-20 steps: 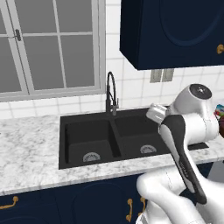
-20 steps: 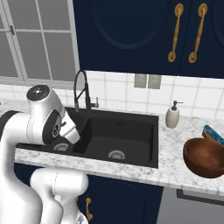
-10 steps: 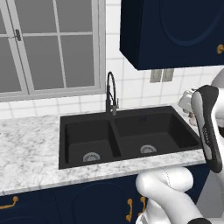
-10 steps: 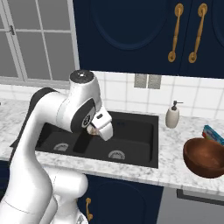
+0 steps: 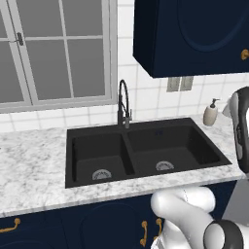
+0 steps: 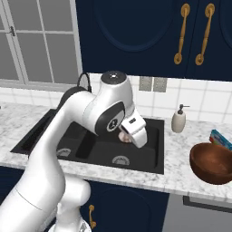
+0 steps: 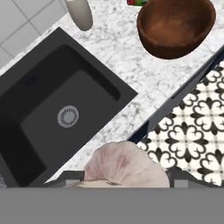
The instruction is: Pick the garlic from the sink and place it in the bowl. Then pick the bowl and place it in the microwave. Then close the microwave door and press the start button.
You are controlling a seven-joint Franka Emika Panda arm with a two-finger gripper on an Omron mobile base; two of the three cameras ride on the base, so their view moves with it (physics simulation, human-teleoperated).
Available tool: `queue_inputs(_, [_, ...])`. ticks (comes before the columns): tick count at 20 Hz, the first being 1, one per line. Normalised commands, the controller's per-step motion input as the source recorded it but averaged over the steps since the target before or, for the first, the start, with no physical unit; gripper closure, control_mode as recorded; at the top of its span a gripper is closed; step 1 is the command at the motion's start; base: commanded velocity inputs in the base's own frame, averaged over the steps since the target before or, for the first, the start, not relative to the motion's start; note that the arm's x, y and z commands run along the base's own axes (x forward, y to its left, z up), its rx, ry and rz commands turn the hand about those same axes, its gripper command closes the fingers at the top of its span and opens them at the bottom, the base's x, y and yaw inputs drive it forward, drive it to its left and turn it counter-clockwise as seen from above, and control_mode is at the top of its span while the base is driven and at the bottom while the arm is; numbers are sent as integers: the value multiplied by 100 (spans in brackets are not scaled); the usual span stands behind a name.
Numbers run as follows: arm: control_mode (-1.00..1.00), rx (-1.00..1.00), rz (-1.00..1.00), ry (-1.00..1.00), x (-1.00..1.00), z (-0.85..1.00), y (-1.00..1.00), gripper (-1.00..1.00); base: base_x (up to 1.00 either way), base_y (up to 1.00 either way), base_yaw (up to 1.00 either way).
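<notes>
My claw [image 6: 127,137] is clamped on the garlic [image 7: 125,166], holding it in the air above the right side of the sink [image 6: 149,159]. The bowl [image 6: 213,162] sits on the table [image 6: 181,149] to the right, well apart from me.

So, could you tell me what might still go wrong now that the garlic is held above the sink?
1. The garlic bulges well past the end effector fingers, so it may slip during the swing toward the bowl.
2. The bowl sits near the counter edge; a low approach could nudge it off.
3. The soap dispenser stands beside the path and could get clipped.
</notes>
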Motion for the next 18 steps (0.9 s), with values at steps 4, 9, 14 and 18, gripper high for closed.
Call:
queue_inputs(4, [-100, -3, -5, 0, 19, -1, -85, 100, 0, 0, 0])
queue_inputs(9, [-100, -3, -2, 0, 17, -9, -89, 100, 0, 0, 0])
queue_inputs(14, [-100, -1, 0, 2, 28, -19, -82, 100, 0, 0, 0])
queue_inputs(18, [-100, -4, 0, 3, 32, -32, -66, 100, 0, 0, 0])
